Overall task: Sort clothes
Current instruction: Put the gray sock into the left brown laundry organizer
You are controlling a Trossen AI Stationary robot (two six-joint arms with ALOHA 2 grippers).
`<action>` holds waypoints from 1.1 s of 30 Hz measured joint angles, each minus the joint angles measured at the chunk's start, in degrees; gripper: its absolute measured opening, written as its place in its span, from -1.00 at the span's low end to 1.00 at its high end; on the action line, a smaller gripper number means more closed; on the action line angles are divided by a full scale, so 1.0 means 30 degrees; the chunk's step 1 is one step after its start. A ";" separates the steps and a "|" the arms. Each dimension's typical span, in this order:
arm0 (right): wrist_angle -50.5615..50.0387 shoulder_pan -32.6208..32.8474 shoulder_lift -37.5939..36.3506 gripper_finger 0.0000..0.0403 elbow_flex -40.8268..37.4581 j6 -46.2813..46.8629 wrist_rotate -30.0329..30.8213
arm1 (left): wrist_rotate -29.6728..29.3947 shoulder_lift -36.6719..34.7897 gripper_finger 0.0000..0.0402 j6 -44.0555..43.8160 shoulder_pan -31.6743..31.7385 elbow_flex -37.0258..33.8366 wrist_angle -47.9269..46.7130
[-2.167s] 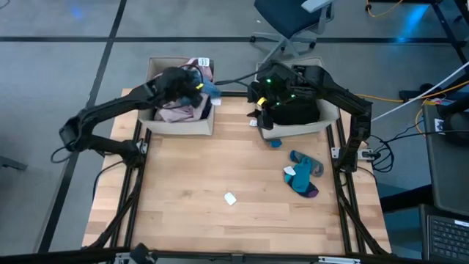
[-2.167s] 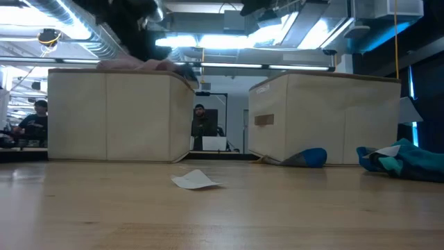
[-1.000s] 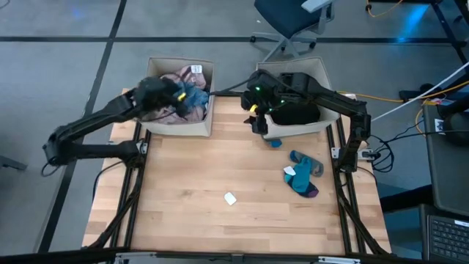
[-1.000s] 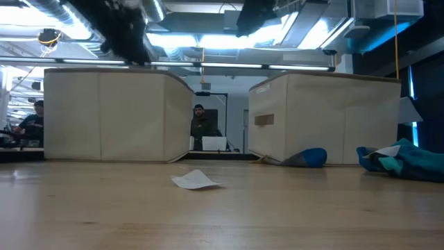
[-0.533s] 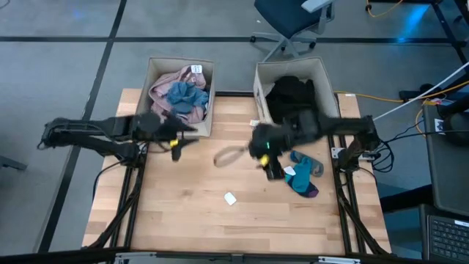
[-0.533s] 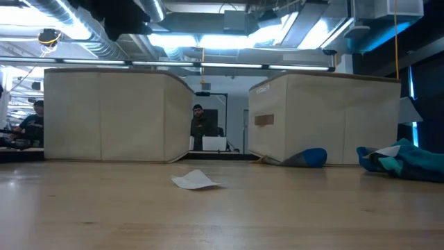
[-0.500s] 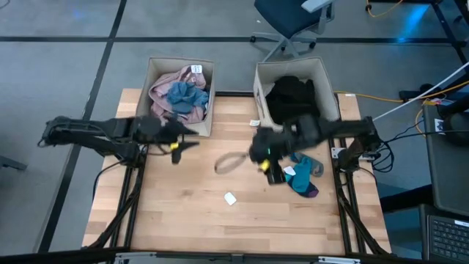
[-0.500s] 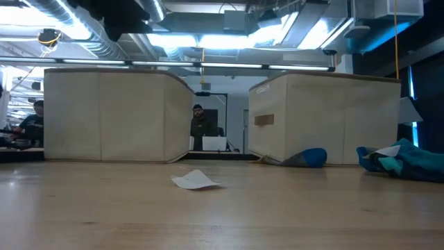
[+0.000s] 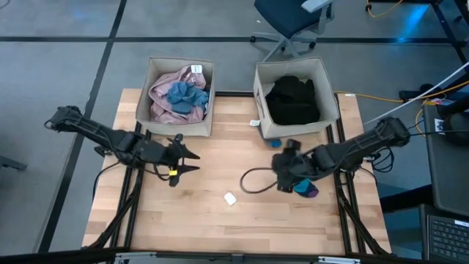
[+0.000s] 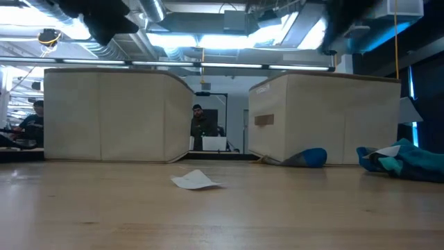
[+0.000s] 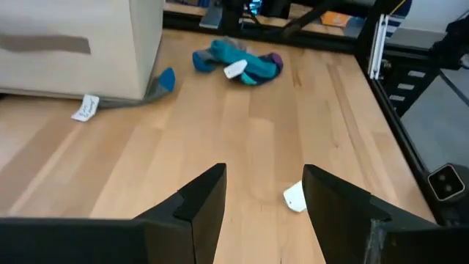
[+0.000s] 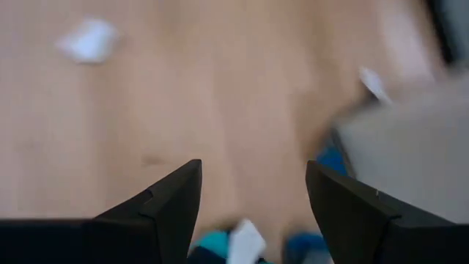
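Socks: we see the teal socks (image 9: 303, 185) lying in a heap on the table (image 9: 190, 220) toward its right side, in front of the right bin, partly under the right arm
Left gripper: we find the left gripper (image 9: 189, 160) over the left part of the table, just in front of the left bin, its fingers (image 11: 198, 202) spread apart with nothing between them
Right gripper: the right gripper (image 9: 281, 174) hangs just beside the socks, fingers (image 12: 172, 198) spread, holding nothing
Left bin: we count a pink garment (image 9: 167, 101) and a blue one (image 9: 187, 94) piled inside the left bin (image 9: 173, 126)
Right bin: black clothing (image 9: 292, 100) fills the right bin (image 9: 293, 132); a small blue-and-grey piece (image 10: 305, 158) lies at its front base
Tag: a white paper tag (image 9: 230, 199) lies on the bare wood between the two grippers
Room: in the low view we see a person (image 10: 201, 125) seated beyond the gap between the bins
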 joint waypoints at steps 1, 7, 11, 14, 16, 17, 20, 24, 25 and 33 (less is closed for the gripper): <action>0.0300 0.0169 -0.0540 0.22 -0.1302 0.1403 0.1039 | -0.0007 0.0015 -0.14 -0.0060 -0.0082 -0.0087 -0.0003; 0.2935 0.0421 -0.2585 0.22 -0.8059 0.9577 0.5404 | -0.0145 0.0137 -0.14 -0.0229 -0.0154 -0.0104 0.0135; 0.6585 0.0216 -0.2615 0.22 -1.1143 1.1042 0.6396 | -0.0196 0.0132 -0.14 -0.0282 -0.0154 -0.0096 0.0139; 0.9123 -0.0378 -0.2437 0.22 -1.2609 1.0518 0.7024 | -0.0218 0.0132 -0.14 -0.0352 -0.0154 -0.0096 0.0154; 0.9950 -0.1059 -0.2410 0.22 -1.3195 1.0427 0.7596 | -0.0249 0.0125 -0.14 -0.0357 -0.0154 -0.0096 0.0157; 1.0380 -0.1456 -0.2327 0.22 -1.3361 1.0137 0.7656 | -0.0298 0.0127 -0.14 -0.0355 -0.0154 -0.0096 0.0169; 1.1149 -0.2602 -0.2014 0.22 -1.3845 0.8543 0.7393 | -0.0378 0.0132 -0.14 -0.0453 -0.0154 -0.0089 0.0154; 1.3961 -0.3962 -0.1414 0.22 -1.4279 0.5574 0.6751 | -0.0379 0.0139 -0.14 -0.0544 -0.0147 -0.0075 0.0118; 1.4781 -0.4287 -0.1207 0.22 -1.4365 0.4843 0.6447 | -0.0379 0.0141 -0.14 -0.0578 -0.0147 -0.0075 0.0113; 1.7102 -0.6400 0.0773 0.20 -1.4496 0.2191 0.4651 | -0.0382 0.0139 -0.14 -0.0580 -0.0139 -0.0070 -0.0033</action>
